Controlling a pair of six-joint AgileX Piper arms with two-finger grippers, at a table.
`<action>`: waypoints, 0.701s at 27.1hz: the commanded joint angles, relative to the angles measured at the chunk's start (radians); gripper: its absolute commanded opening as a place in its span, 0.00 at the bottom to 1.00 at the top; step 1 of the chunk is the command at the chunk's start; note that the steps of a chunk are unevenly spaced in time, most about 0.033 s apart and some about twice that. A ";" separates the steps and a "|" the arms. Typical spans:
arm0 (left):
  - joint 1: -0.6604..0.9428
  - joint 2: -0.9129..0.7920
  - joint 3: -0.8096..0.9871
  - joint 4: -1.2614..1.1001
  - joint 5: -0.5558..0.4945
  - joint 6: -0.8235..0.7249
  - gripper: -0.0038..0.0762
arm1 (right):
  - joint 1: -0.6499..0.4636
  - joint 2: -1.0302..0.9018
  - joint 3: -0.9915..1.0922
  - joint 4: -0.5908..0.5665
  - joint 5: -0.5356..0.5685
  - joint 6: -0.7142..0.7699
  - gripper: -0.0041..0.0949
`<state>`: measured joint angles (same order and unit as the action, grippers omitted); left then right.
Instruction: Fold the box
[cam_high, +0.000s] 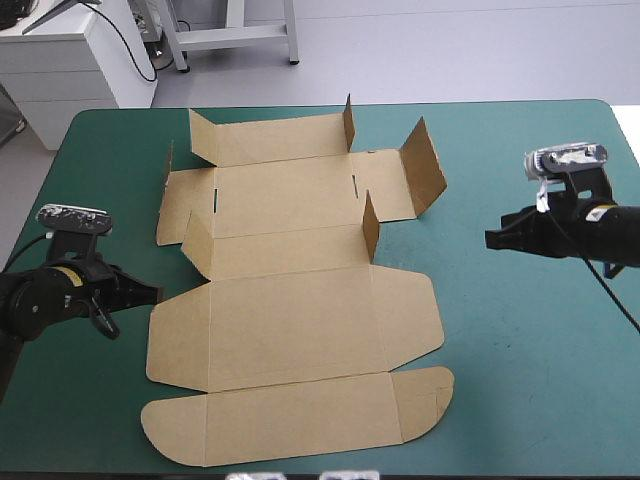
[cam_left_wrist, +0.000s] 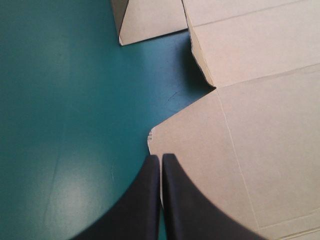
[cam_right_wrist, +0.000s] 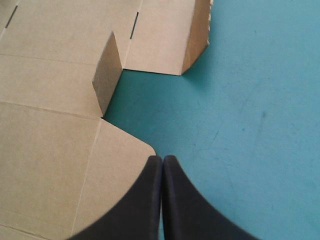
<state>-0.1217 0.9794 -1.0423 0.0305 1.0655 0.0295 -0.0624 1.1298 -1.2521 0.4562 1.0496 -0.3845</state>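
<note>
Two black-fingered grippers flank a brown box (cam_high: 300, 300) that lies spread as a cut sheet on the teal-green cover (cam_high: 520, 350), at the middle of the table and reaching almost to its near edge. Most of the sheet lies flat, with the rounded tuck flap (cam_high: 300, 420) nearest the robot. On the far half several small flaps stand raised, among them a broad side flap (cam_high: 425, 165) at the sheet's right end and an upright tab (cam_high: 371, 225) near it. The left gripper (cam_high: 155, 292) hangs raised at the box's left side, its tips pointing toward the cut corner of the large flat panel. In the left wrist view its fingers meet in one pointed arch with nothing between them (cam_left_wrist: 161, 156), and that corner of the box (cam_left_wrist: 270, 135) lies beyond the tips; they do not touch the board. The right gripper (cam_high: 490, 238) hangs over bare cover to the right of the box, apart from its edge. Its fingers are likewise pressed together and empty (cam_right_wrist: 162, 157), pointing at the rounded corner of the box (cam_right_wrist: 50, 145), with the upright tab (cam_right_wrist: 107, 70) and the side flap (cam_right_wrist: 197, 35) farther ahead.
</note>
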 joint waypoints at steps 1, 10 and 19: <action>0.003 0.049 -0.039 0.000 -0.050 -0.003 0.04 | 0.002 0.063 -0.089 0.077 -0.034 -0.018 0.02; 0.006 0.221 -0.242 0.003 0.015 -0.019 0.04 | 0.098 0.261 -0.227 0.183 -0.018 -0.022 0.02; 0.086 0.293 -0.395 -0.005 0.091 -0.052 0.04 | 0.370 0.495 -0.425 -0.120 -0.087 0.150 0.09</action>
<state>-0.0559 1.2991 -1.4001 0.0292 1.1619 -0.0128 0.2880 1.6227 -1.6155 0.3696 1.0022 -0.2761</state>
